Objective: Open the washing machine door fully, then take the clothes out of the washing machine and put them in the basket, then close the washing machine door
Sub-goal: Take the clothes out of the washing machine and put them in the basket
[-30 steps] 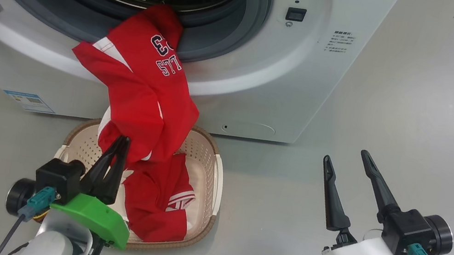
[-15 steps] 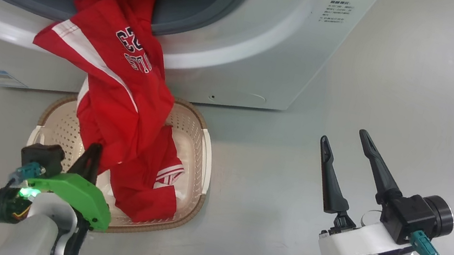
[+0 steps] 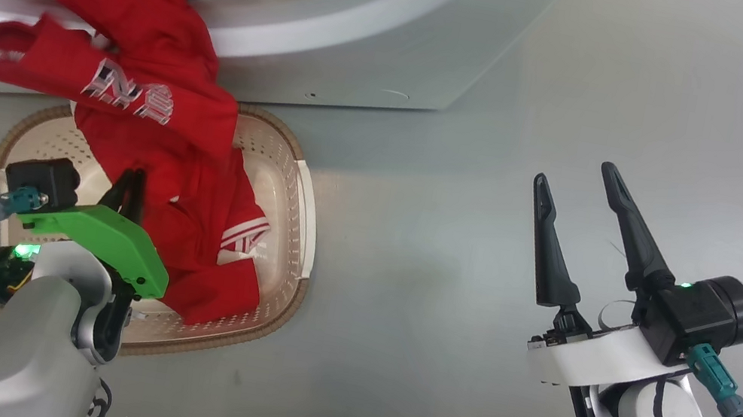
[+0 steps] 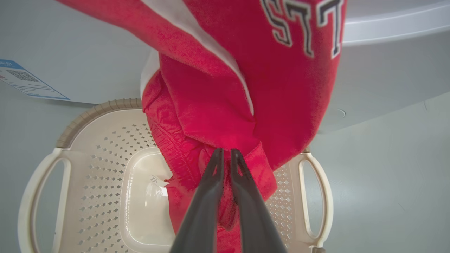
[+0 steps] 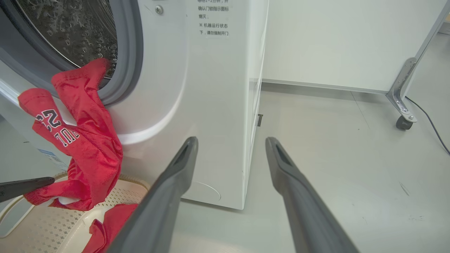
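Left gripper (image 4: 226,153) pinches a bunched fold of the clothes (image 3: 149,123) over the basket (image 3: 302,204); right gripper (image 3: 574,175) gapes empty; fabric looks light, limp, so grab gathers

Bright even light, soft shadows

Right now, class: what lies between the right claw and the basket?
Bare grey floor separates right claw from basket, as the head view shows.

The washing machine (image 3: 372,33) was cut off by the head view's top edge. The clothes (image 3: 149,123) hid much of the floor of the basket (image 3: 275,169), and their lettering (image 3: 127,98) was blurred in that view.
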{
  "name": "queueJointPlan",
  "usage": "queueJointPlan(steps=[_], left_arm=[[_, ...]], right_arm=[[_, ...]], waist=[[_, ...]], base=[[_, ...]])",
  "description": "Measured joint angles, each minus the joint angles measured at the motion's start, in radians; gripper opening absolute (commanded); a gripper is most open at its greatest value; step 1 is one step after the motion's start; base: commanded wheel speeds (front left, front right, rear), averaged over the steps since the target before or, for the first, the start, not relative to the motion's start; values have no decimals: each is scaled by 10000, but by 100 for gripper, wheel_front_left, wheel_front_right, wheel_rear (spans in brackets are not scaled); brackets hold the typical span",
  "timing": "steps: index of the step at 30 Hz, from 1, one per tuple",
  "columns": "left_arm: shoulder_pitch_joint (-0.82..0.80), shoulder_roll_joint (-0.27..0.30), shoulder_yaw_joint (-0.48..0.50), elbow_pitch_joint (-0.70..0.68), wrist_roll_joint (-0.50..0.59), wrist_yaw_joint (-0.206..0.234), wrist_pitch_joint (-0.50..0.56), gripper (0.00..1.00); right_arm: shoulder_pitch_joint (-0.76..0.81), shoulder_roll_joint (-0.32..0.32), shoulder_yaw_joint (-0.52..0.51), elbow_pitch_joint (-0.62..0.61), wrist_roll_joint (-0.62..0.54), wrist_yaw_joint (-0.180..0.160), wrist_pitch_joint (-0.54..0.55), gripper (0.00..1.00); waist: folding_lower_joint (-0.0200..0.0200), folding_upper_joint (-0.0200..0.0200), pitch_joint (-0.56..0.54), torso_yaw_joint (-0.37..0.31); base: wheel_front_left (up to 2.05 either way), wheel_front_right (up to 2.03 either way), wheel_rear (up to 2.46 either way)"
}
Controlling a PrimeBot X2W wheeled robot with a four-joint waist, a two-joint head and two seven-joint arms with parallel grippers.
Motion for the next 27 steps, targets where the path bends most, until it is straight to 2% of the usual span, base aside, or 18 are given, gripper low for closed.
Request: queueJointPlan(steps=[1, 2, 14, 27], left_arm=[[-93, -2, 31, 104, -23, -25, -15, 85], [-179, -4, 77, 226, -29, -29, -29, 100], [-750, 29, 483, 1365, -115, -92, -750, 100], [-745, 153, -42, 1875, 671, -203, -1703, 100]], right_arm=[[-51, 0, -12, 0, 0, 4, 0, 100], [-94, 2, -25, 8, 0, 31, 0, 100], [-289, 33, -100, 138, 56, 69, 0, 100], [-365, 48, -360, 378, 75, 59, 0, 100]], waist=[[0, 0, 87, -38], [0, 0, 164, -74], [0, 0, 442, -275], [0, 0, -78, -141]], base=[[0, 0, 0], [0, 0, 0], [0, 0, 0], [0, 0, 0]])
